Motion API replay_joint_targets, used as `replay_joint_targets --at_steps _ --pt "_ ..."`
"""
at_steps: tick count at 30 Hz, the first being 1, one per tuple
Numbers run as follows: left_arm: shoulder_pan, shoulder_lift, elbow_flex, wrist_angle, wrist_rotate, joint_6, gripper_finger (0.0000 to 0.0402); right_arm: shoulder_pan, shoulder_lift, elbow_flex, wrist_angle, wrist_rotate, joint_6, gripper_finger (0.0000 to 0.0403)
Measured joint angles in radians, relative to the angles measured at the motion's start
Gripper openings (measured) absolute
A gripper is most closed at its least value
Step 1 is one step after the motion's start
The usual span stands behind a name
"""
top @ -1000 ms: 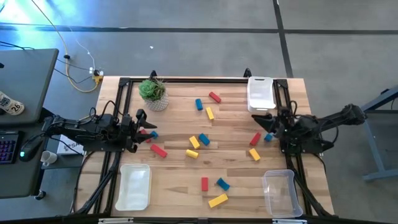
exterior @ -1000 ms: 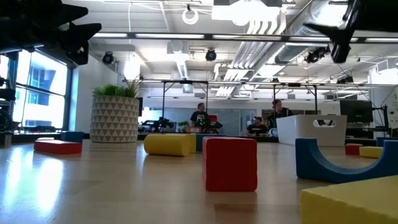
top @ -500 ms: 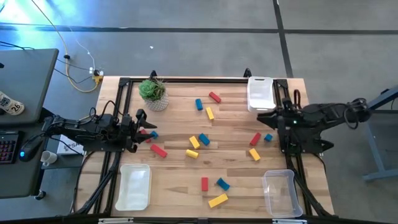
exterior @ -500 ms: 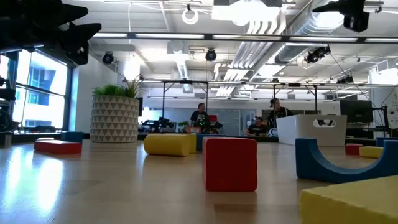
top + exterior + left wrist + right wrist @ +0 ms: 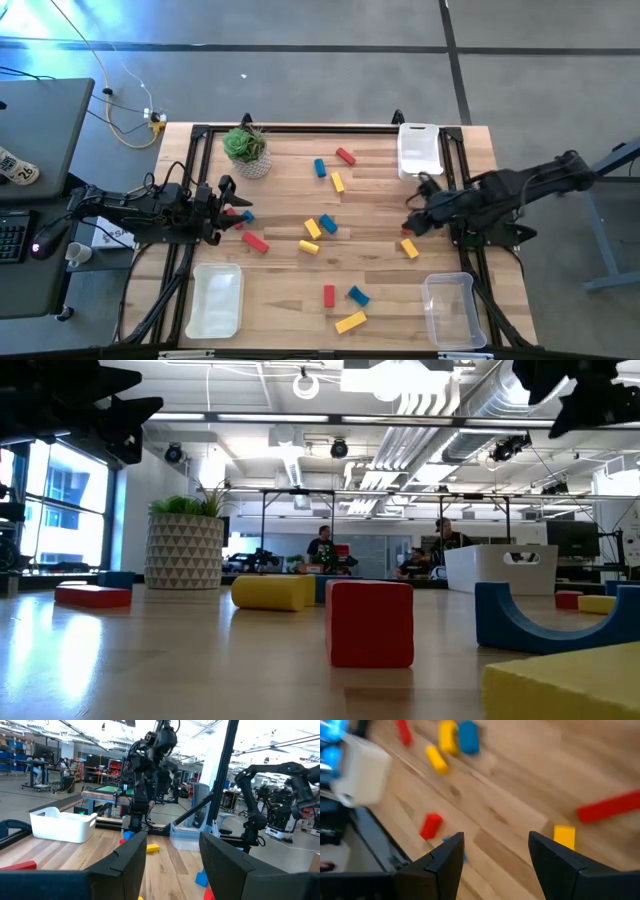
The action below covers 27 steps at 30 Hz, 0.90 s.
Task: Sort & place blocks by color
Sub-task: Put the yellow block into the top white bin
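Red, blue and yellow blocks lie scattered flat on the wooden table [image 5: 370, 200]. My right gripper [image 5: 410, 224] hangs open and tipped downward above a red block [image 5: 409, 229] and a yellow block [image 5: 409, 248] near the table's right side. In its wrist view, my right gripper [image 5: 492, 865] looks down on a red block [image 5: 431, 826] and a yellow block [image 5: 564, 836], with nothing between its fingers. My left gripper [image 5: 228, 205] stands open and level at the left side, above a red and blue pair [image 5: 241, 214]. From its wrist, my left gripper [image 5: 172, 860] holds nothing.
A white tray [image 5: 420, 150] stands at the far right, another white tray [image 5: 215, 300] at the near left, and a clear tray [image 5: 447, 308] at the near right. A potted plant [image 5: 246, 150] stands at the far left. People sit in the room beyond the table.
My right gripper has swung from beside the far-right tray toward the table's near side. It has tipped from about level to pointing steeply down and now hangs over the red and yellow blocks at the right. No block has moved.
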Motion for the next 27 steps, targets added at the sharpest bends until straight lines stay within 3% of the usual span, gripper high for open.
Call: replay_joint_targets --at_steps 7,15,27 --pt "0.000 0.000 0.000 0.000 -0.002 0.000 0.0170 0.000 0.147 0.000 0.000 -0.113 0.031 0.0206" --pt "0.000 0.000 0.000 0.001 -0.056 -0.004 0.0170 0.000 0.275 0.000 -0.026 -0.123 0.076 0.0206" --pt "0.000 0.000 0.000 0.002 -0.058 -0.079 0.0170 0.000 0.421 -0.001 -0.150 -0.175 0.059 0.0206"
